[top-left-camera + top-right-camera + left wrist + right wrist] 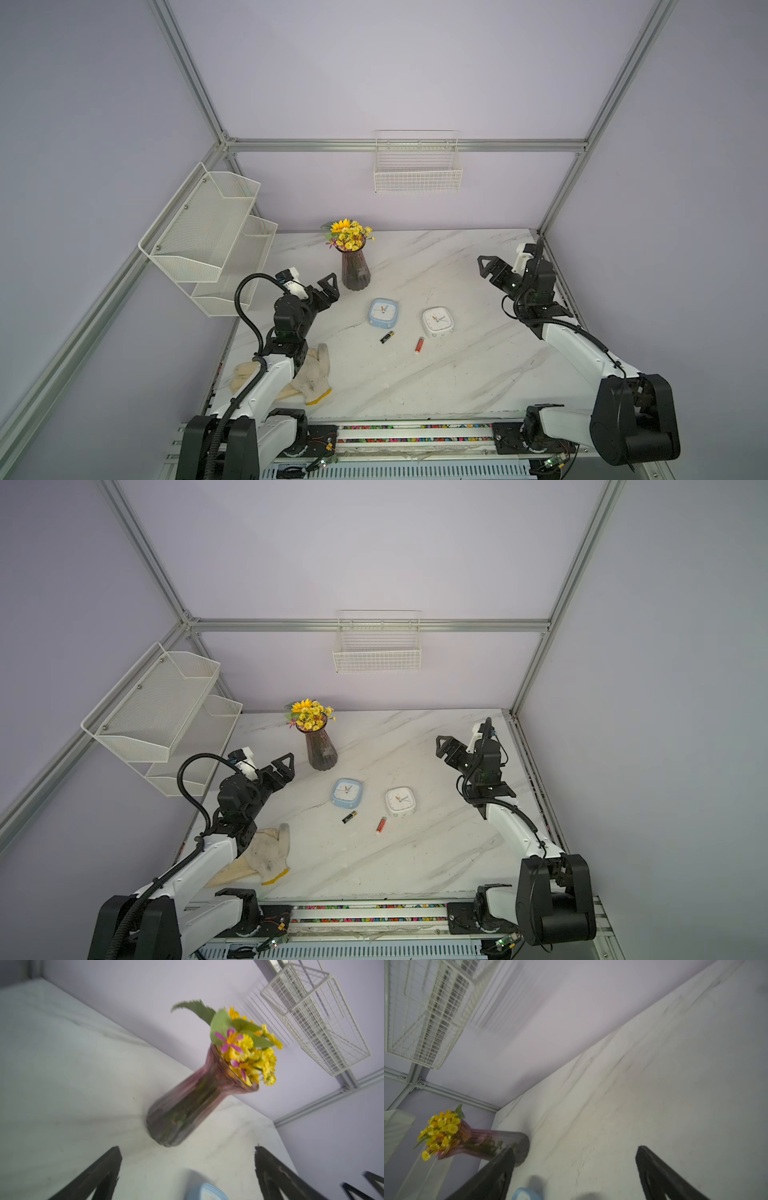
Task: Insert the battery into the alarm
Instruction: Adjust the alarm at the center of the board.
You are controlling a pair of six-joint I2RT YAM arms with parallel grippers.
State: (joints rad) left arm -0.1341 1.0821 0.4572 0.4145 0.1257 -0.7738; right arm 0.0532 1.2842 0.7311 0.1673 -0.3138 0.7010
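Well, starting at my far left, a white mesh two-tier shelf hangs on the side wall. Below it a cream fabric glove with a yellow cuff lies on the white marble-patterned table, partly under the left arm. The left gripper hovers above the table with its jaws spread wide and nothing between them. Its wrist view shows the black fingers framing the ribbed purple glass vase of yellow flowers, which stands upright near the gripper.

Next comes the pale blue square alarm clock, lying face up near the table's middle. The black cylindrical battery lies just in front of it, not touching. A red cylindrical battery lies a little further right, near the white square alarm clock, which is also face up. Both batteries rest on the table, outside the clocks.

On the back wall I see a white wire basket. At far right the right gripper is raised over the table's back corner, well apart from the clocks, jaws wide and empty.
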